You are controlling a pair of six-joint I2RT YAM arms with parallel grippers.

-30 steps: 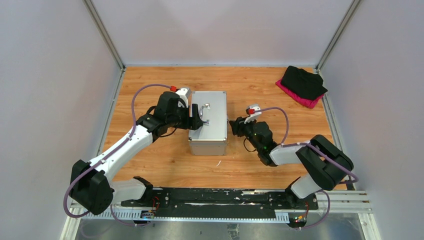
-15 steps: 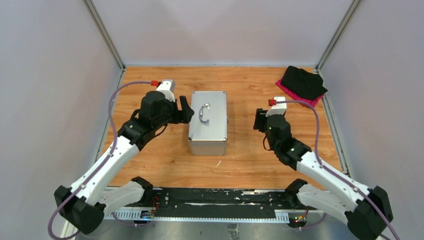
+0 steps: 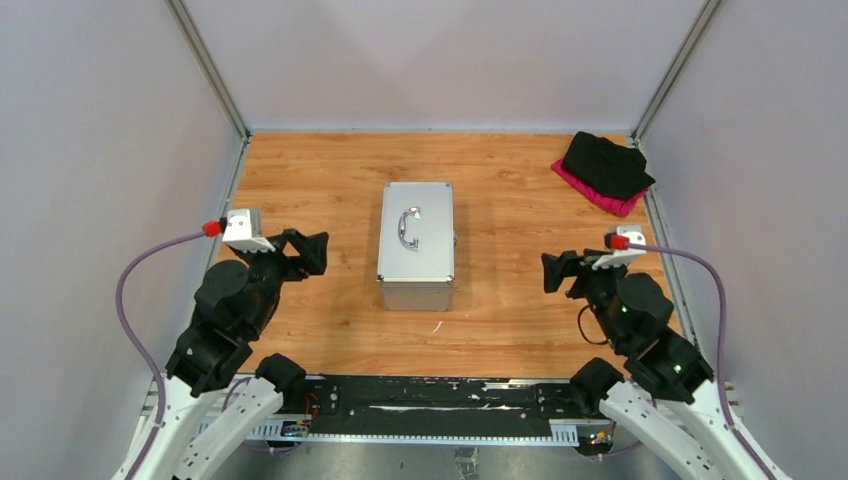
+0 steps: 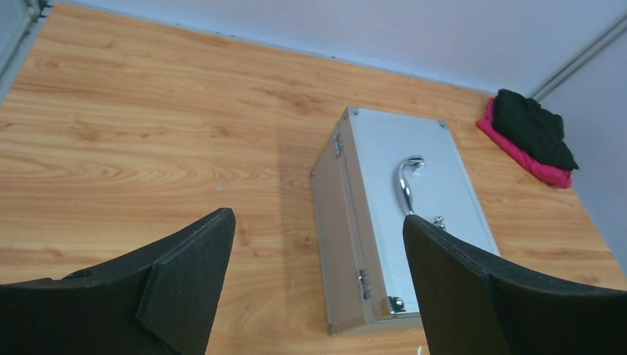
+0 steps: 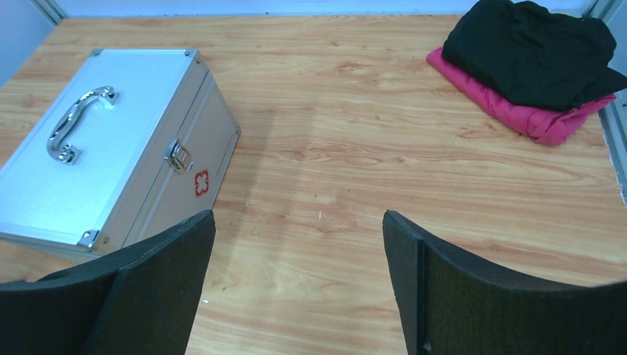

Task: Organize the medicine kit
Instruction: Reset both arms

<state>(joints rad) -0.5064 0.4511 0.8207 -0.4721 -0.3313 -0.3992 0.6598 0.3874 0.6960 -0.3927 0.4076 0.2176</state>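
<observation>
**Closed metal case at table centre, both pincers wide and off it**

From the overhead camera I see the medicine kit (image 3: 416, 245) at the middle of the wood-grain table (image 3: 320, 180), its long sides running from 12 to 6 o'clock. It is a rectangular box of brushed silver-grey metal with brighter riveted corner caps. The lid is down. A curved chrome handle (image 3: 409, 227) lies flat along the lid, polished enough to throw highlights.

Through the right wrist camera I can make out a small chrome latch (image 5: 176, 156) on the case's long side. Just below the latch is a red square marked with a white cross (image 5: 201, 183).

The left gripper (image 3: 305, 250) sits at the kit's 9 o'clock, well apart from it. Its jaws are spread wide with nothing between them. Its matte black fingers (image 4: 185, 274) look broad and wedge-shaped in the wrist view, and they frame the case without touching it.

The right gripper (image 3: 553, 272) sits at about 3 o'clock, a touch nearer me. It is also clear of the case, also spread wide and holding nothing. Its fingers (image 5: 148, 274) have the same dull, faintly grainy black surface.

At the kit's 2 o'clock, in the far right corner, a soft black cloth (image 3: 605, 165) is folded loosely on top of a pink cloth (image 3: 600, 195). The pink edge shows beneath it. A tiny white speck (image 3: 436, 326) lies on the boards near the case's 6 o'clock end.
</observation>
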